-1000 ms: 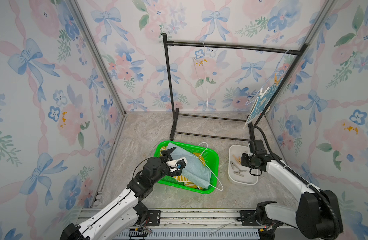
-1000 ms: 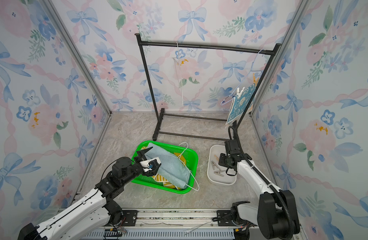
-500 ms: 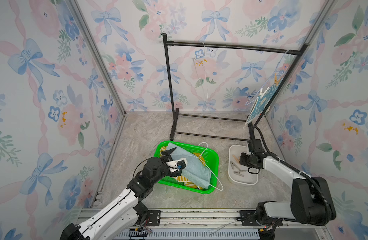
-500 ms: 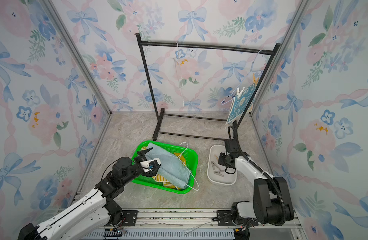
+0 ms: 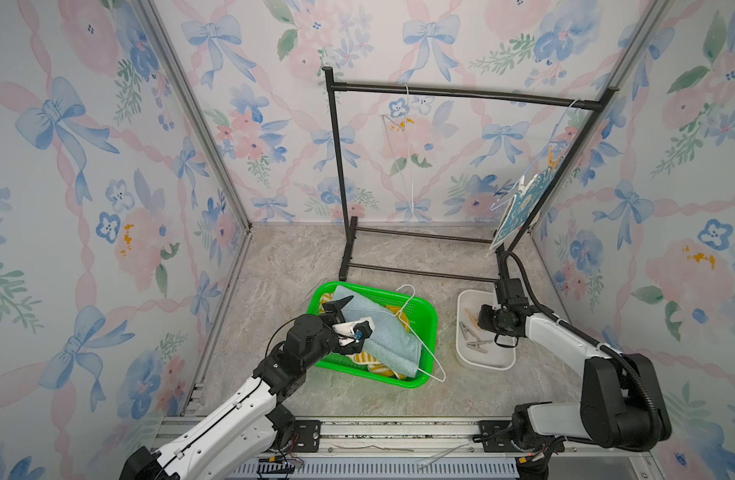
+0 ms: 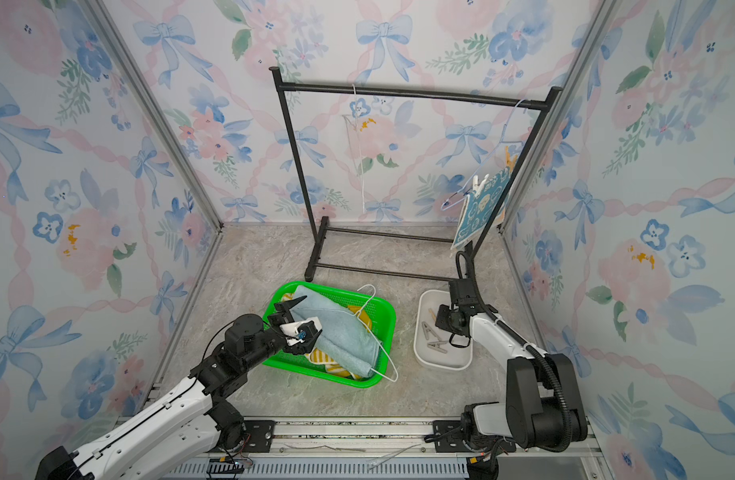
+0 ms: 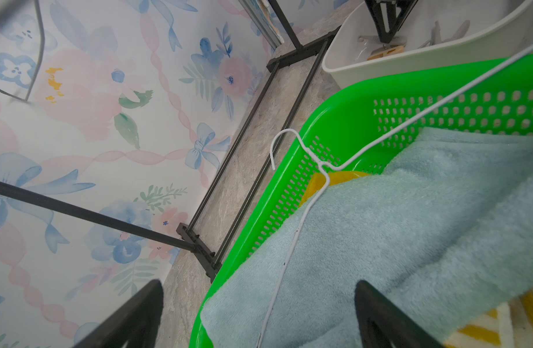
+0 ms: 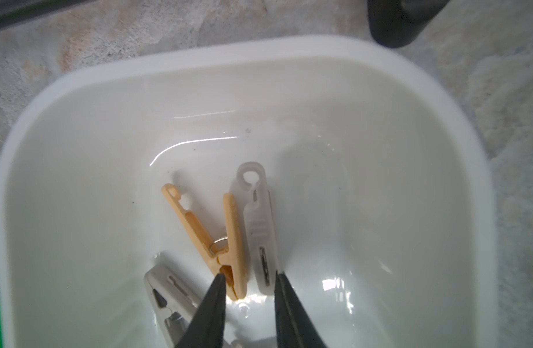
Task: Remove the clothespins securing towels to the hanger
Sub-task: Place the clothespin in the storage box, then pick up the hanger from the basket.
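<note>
A blue patterned towel [image 5: 519,208] hangs from a hanger at the rack's right end. A white clothespin [image 5: 522,185] and a tan clothespin [image 5: 553,156] are clipped to it. My right gripper [image 8: 249,274] hangs low inside the white tray [image 8: 259,48]. Its jaws stand a little apart, open, gripping nothing. A tan clothespin [image 8: 226,235] and a translucent one [image 8: 259,229] lie on the tray floor below the tips, with a grey one [image 8: 169,295] beside them. My left gripper [image 7: 258,283] is wide open over the teal towel [image 7: 410,226] and white hanger [image 7: 301,211].
The green basket [image 5: 324,365] holds the teal towel, a yellow-striped towel [image 5: 370,359] under it and the loose hanger. The black rack [image 5: 461,93] stands at the back with an empty hanger [image 5: 407,137] on its bar. Floral walls close in on three sides.
My right gripper's jaws have parted over the tray, and the clothespins lie loose beneath them. The left arm has stayed still.
</note>
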